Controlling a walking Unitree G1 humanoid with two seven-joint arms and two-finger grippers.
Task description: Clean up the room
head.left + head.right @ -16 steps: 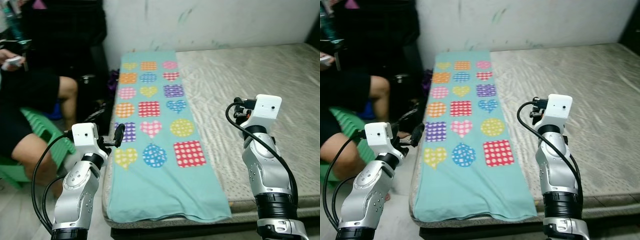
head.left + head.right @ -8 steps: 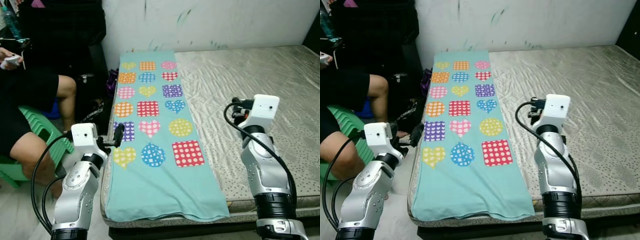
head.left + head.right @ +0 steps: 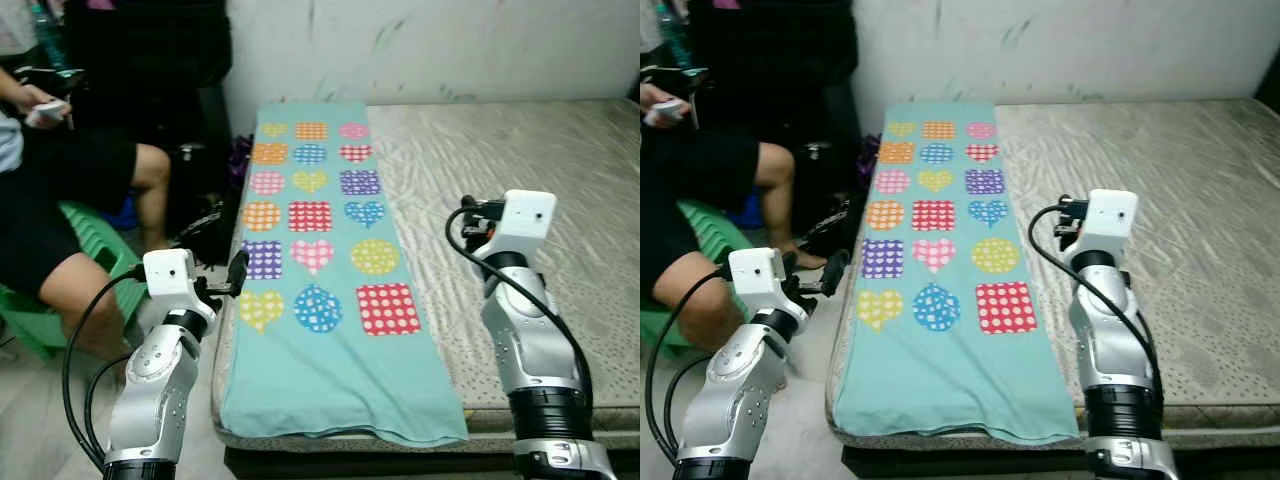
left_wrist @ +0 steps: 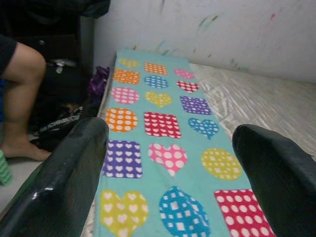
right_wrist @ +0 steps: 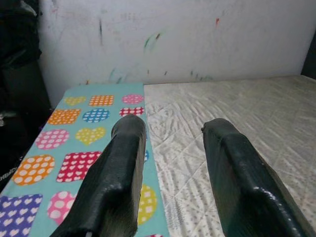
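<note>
now | towel (image 3: pixel 320 270) along mattress (image 3: pixel 520 160) left edge | left fingers (image 4: pixel 64 182) spread | right fingers (image 5: pixel 118 182) spread

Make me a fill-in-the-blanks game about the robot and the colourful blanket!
1. The teal blanket lies along the ___ side of the mattress.
2. The shape at the blanket's near right corner is a ___ square with white dots.
3. The person sits on a ___ stool.
4. The left gripper holds ___.

Answers: left; red; green; nothing

One blanket (image 3: pixel 325 270), one mattress (image 3: pixel 520 150), one person (image 3: pixel 60 200)
</note>
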